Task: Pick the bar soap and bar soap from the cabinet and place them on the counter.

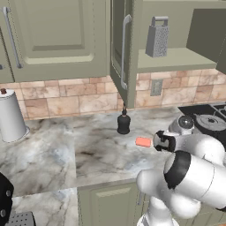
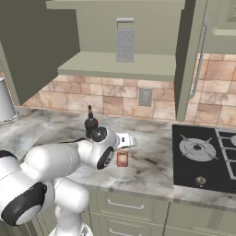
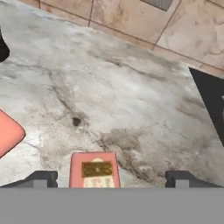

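my end effector (image 3: 111, 177) stands released astride the red-brown soap (image 3: 95, 169), which rests on the worktop (image 3: 131, 109) near the salmon soap (image 3: 6, 133). i should lift straight up, touching neither.

Orange soap (image 1: 142, 141): flat, rounded salmon-orange bar. Lies flat on the counter (image 1: 66, 150), right of centre in the left base view, just ahead of the black bottle's base; at the left edge of the hand view.

Red-brown soap (image 2: 122, 159): small bar with tan ends and a gold label patch on its upper face. Rests on the counter, centre of the right base view; bottom centre of the hand view.

Counter: grey-beige marble pattern with brown veins, spanning the middle band of both base views.

Cabinet (image 1: 57, 39): grey-green, raised-panel doors, steel bar handles, across the top of both base views. Two doors stand open, exposing the plain inner shelf (image 2: 120, 64).
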Motion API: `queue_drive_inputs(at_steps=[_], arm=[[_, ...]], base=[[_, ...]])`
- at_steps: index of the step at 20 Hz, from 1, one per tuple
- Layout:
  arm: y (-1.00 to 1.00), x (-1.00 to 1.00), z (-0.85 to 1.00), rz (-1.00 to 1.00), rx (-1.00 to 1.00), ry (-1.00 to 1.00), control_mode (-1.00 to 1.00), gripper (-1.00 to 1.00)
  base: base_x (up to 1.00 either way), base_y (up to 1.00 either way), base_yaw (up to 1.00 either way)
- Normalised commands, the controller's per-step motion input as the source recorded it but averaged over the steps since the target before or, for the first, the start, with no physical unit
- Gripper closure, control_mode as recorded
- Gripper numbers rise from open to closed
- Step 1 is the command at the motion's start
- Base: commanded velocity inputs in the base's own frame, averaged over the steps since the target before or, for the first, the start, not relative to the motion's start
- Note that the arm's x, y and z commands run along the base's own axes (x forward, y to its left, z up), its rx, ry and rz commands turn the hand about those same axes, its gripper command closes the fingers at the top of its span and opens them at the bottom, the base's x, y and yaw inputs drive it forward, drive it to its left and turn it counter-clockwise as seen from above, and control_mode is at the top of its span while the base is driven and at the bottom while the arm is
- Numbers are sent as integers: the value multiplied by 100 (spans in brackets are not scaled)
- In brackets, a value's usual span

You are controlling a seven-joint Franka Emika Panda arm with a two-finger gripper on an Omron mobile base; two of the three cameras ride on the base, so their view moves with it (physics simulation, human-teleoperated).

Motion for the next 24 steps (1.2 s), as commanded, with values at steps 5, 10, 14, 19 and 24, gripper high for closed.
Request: queue_drive_inputs(at_steps=[5, 10, 14, 19, 24], arm=[[-1, -74, 47, 1, 0, -28, -100, -100], [0, -78, 41, 0, -2, -46, -100, -100], [1, -74, 35, 0, -4, -48, -100, -100], [7, -69, 31, 0, -6, -50, -100, -100], [48, -58, 27, 2, -11, -37, -100, -100]], base=[[0, 0, 0], [0, 0, 0], [0, 0, 0], [0, 0, 0], [0, 0, 0]])
